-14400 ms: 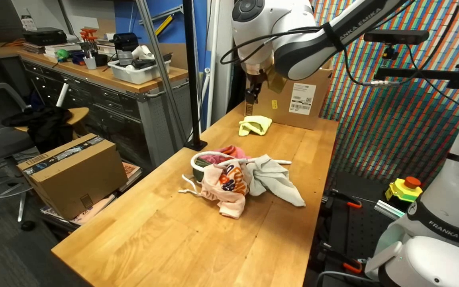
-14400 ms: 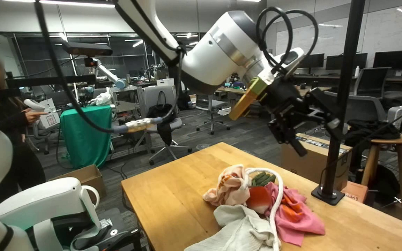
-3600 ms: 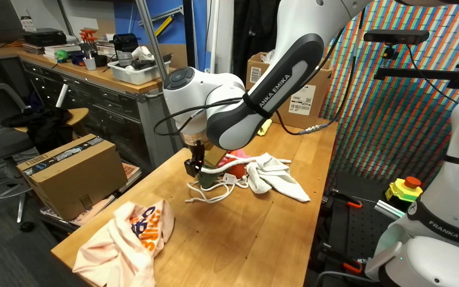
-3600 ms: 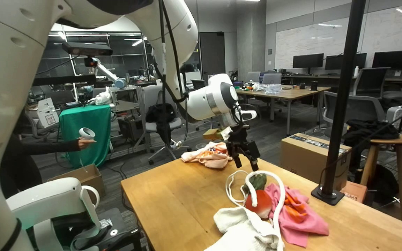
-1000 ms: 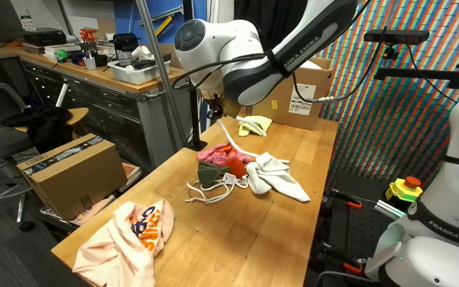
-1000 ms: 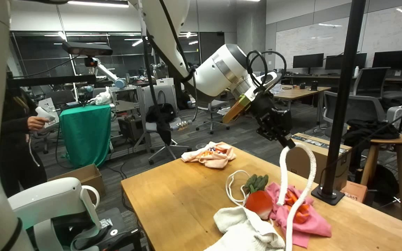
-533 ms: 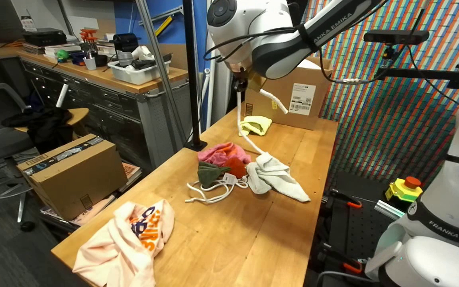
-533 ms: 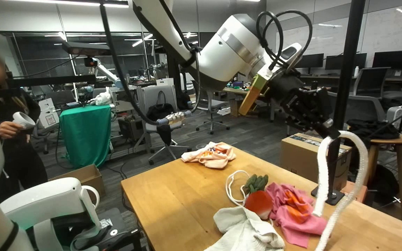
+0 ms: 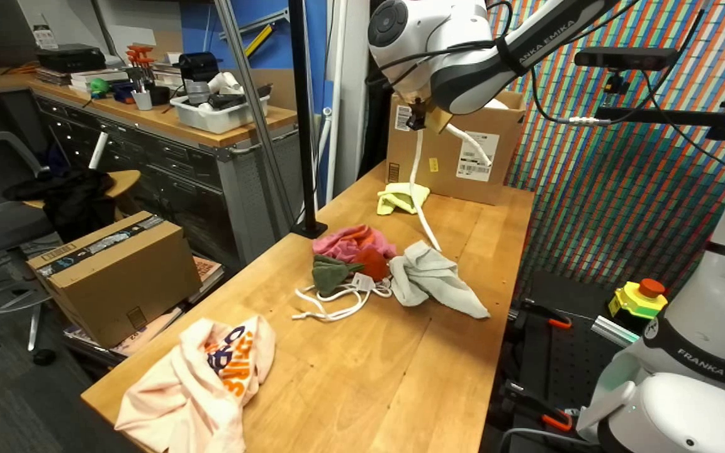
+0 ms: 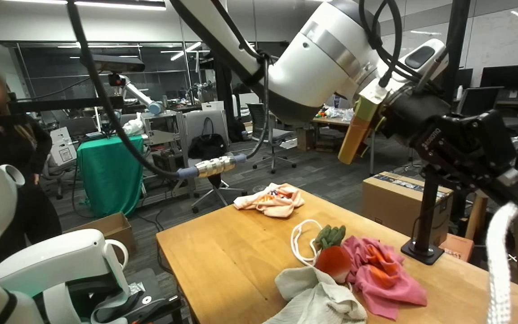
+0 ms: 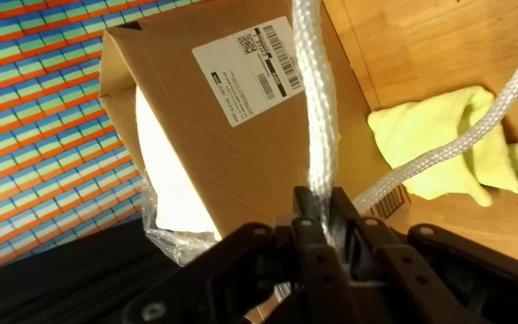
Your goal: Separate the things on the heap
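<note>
One braided white cord [image 11: 322, 103] tight between jaws

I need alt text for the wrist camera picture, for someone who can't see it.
A black tool holds a white rope, one length running up the picture, the other passing in front of a crumpled yellow cloth on a wooden table. Behind the rope is an open cardboard box with a printed label, and a multicolored wall at left.

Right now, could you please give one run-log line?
gripper: shut on white rope; pink cloth: in heap; peach cloth, yellow cloth: outside
</note>
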You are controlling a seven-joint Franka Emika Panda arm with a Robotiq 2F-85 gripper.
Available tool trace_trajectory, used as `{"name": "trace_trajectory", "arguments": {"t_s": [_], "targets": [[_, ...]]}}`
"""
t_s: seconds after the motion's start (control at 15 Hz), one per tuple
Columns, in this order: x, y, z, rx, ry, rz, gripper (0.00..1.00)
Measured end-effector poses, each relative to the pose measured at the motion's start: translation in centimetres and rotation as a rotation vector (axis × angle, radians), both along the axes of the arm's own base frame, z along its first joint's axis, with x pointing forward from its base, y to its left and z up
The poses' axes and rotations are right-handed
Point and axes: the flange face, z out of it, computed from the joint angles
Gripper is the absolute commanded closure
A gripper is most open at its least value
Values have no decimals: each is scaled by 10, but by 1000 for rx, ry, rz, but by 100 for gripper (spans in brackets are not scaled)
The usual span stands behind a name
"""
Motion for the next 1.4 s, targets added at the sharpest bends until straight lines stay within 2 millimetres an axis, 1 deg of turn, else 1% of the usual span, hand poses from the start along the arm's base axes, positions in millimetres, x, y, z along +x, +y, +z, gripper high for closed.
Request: {"name": "trace_trajectory", "arguments": {"t_s": [0.27, 0.6, 0.8, 0.93, 1.07, 1.33, 1.4], "targets": [[-18, -42, -10, -77, 0, -104, 86], [-40, -97, -25, -180, -25, -251, 85], [-52, -123, -34, -228, -27, -334, 86], [-58, -134, -41, -270, -16, -375, 86], [-62, -140, -50, -303, 7, -406, 84], [-65, -142, -72, -335, 64, -427, 85], [-65, -142, -79, -338, 77, -427, 81]]}}
